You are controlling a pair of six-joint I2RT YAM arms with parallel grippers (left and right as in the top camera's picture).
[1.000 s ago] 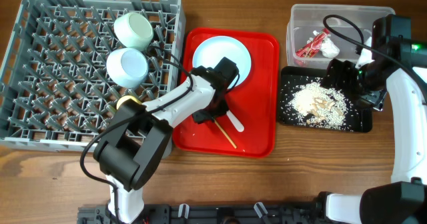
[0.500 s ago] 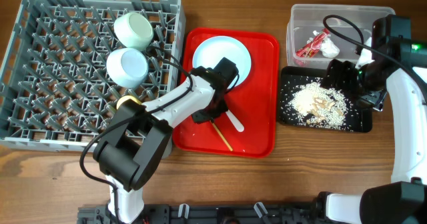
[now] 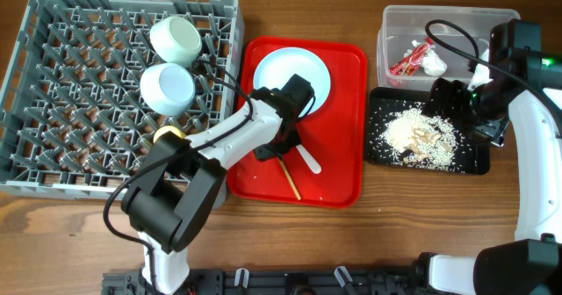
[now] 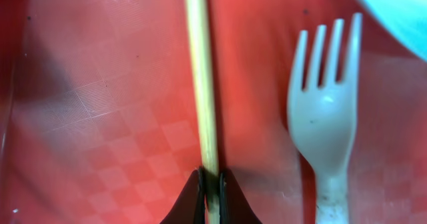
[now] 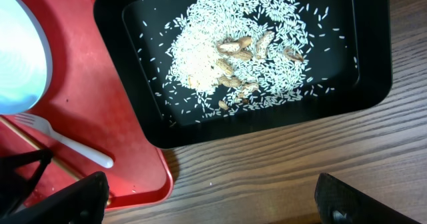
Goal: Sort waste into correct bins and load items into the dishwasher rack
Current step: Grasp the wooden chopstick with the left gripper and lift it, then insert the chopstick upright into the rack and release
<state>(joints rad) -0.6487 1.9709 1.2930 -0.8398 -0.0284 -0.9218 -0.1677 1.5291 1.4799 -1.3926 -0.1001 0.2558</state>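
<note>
On the red serving tray point(image 3: 342, 183), my left gripper point(image 3: 269, 152) is down at the tray floor with its fingers point(image 4: 193, 201) pinched tight on one wooden chopstick point(image 4: 201, 84). The stick lies flat on the red surface and runs away from the grip toward the tray's near edge. Just beside it, apart from the stick, the white plastic fork point(image 4: 323, 121) lies flat on the same tray. The white round plate point(image 3: 294, 71) sits at the tray's far end, close to the fork's tines. To the left, the grey dishwasher rack point(image 3: 53, 84) holds two pale bowls point(image 3: 176, 38) point(image 3: 167, 87), both tipped on their sides among the pegs near its right wall. My right gripper point(image 5: 210, 184) hangs over the black tray point(image 5: 373, 84), its fingers spread wide with nothing between them. Rice-like scraps point(image 5: 200, 57) are heaped in the middle of that tray, with a few darker nut-like bits mixed in. Behind it, the clear tub point(image 3: 439, 18) contains the red wrapper point(image 3: 406, 60) and the crumpled tissue point(image 3: 433, 62), which touch each other.
</note>
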